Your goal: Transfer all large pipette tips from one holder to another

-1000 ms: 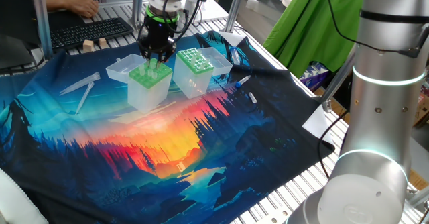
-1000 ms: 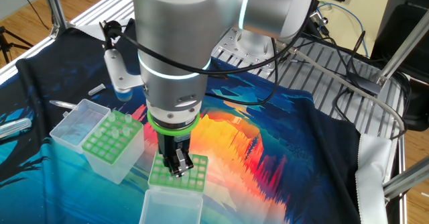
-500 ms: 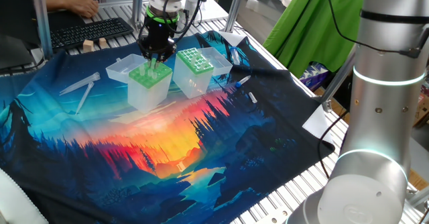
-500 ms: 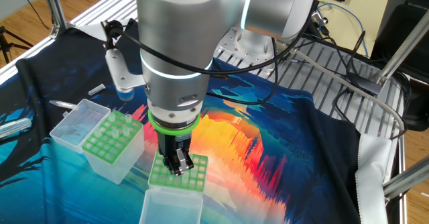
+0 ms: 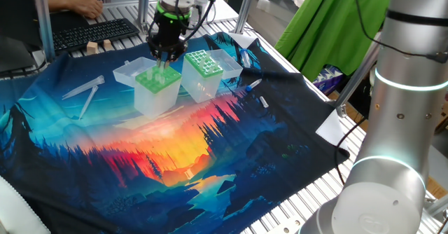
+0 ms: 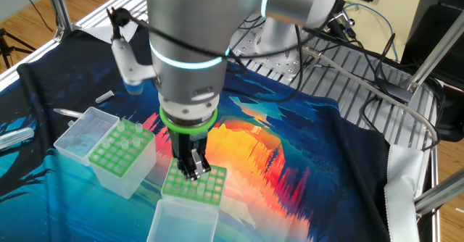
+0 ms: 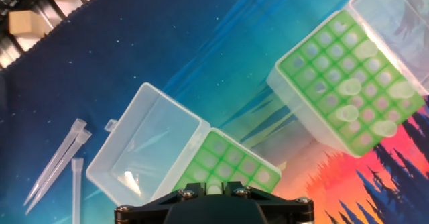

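The gripper [image 5: 166,57] points straight down over the light-green holder [image 5: 155,88]. Its fingers are drawn close together on the top of a large pipette tip [image 5: 163,69]. The tip hangs upright beneath them, and its thin end reaches down to the holder's top plate. I cannot tell whether that end is clear of its hole. In the hand view a pale round rim shows between the finger bases, right above the holder's wide holes.

The light-green holder's clear lid [image 5: 124,71] lies open at 9 o'clock of it in the one fixed view. The dotted holder [image 5: 204,69] stands just beside it at 3 o'clock, apart from the gripper, with its own lid [image 5: 227,57] folded back on the far side. In the hand view the dotted holder sits at 2 o'clock of the gripper, and several clear tips [image 7: 348,100] stand upright in its grid, most of them between the middle and the lower-right edge.

Both holders rest on a printed cloth [image 5: 175,157] showing a sunset forest, spread over the slatted bench [image 5: 294,206]. Three loose tips [image 7: 57,160] lie flat on the cloth at 9 o'clock of the open lid, well apart from the holders. Small wooden blocks [image 5: 98,47] and a keyboard [image 5: 94,31] lie beyond the cloth's far edge.
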Controlling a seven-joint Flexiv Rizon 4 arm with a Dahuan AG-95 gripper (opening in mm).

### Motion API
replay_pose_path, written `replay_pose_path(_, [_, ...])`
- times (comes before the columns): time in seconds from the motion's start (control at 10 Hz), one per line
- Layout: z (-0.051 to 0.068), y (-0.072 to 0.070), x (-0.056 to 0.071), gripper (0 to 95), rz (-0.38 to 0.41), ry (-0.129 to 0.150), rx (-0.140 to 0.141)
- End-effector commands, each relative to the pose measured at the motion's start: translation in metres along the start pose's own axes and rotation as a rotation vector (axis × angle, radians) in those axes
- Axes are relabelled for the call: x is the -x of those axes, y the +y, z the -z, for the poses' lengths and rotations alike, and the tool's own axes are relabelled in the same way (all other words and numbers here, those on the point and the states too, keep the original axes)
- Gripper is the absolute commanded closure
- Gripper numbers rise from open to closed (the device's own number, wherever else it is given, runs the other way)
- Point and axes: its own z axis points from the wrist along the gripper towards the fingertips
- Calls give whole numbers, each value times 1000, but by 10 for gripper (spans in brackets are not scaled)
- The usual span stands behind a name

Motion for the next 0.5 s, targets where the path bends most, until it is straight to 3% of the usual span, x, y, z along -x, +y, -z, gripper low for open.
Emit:
replay_pose_path(0.1, [9, 1, 0, 950, 6, 9, 0])
replay_pose_path(0.5, [37, 9, 7, 950, 22, 8, -8])
